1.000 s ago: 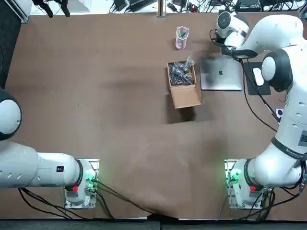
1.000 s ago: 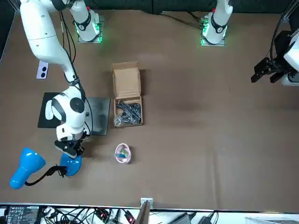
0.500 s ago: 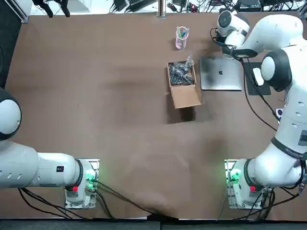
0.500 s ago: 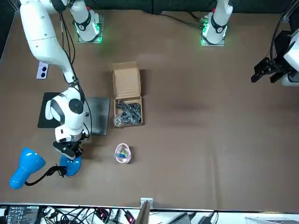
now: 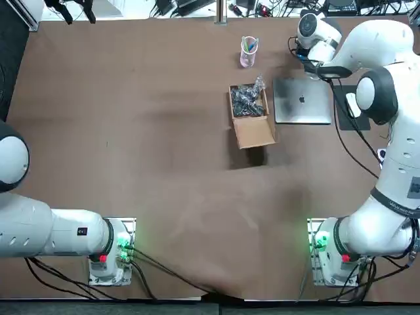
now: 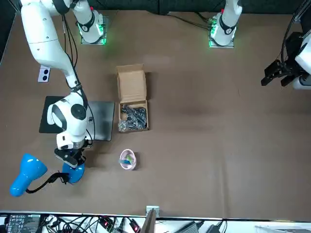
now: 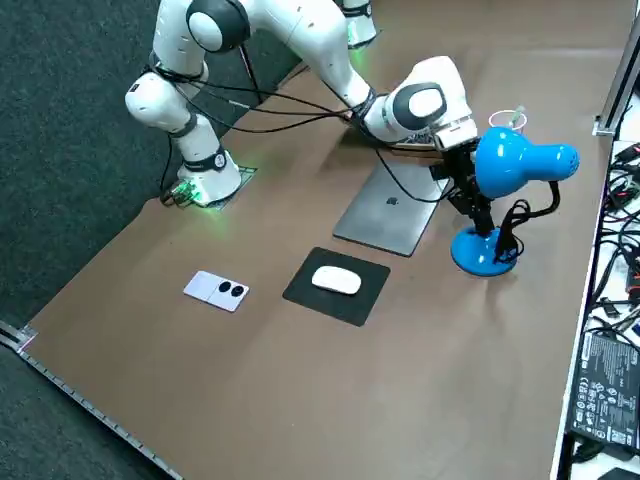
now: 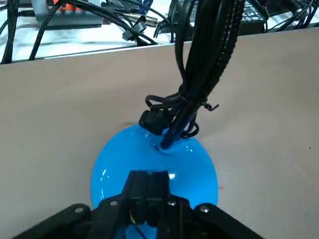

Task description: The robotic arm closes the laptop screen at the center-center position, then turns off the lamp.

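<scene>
**Blue lamp base (image 8: pixel 112 172) under right claw (image 8: pixel 148 185)**

Fingers pressed together, the right claw is held low over the lamp base near the far edge of the tabletop (image 5: pixel 164 131). The view ahead is crowded by the black gooseneck (image 8: pixel 209 64) and a knotted cable (image 8: pixel 158 118). The silver laptop (image 5: pixel 302 100) lies shut close by, flanked by an open cardboard box (image 5: pixel 252 128) and a mouse (image 7: pixel 337 281) on its pad.

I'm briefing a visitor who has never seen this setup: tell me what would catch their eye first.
The bright blue lamp at the far edge of the table stands out most, with the right gripper poised directly over its round base, fingers shut. Next to it lies the closed silver laptop, and beside that an open cardboard box of dark parts.
</scene>
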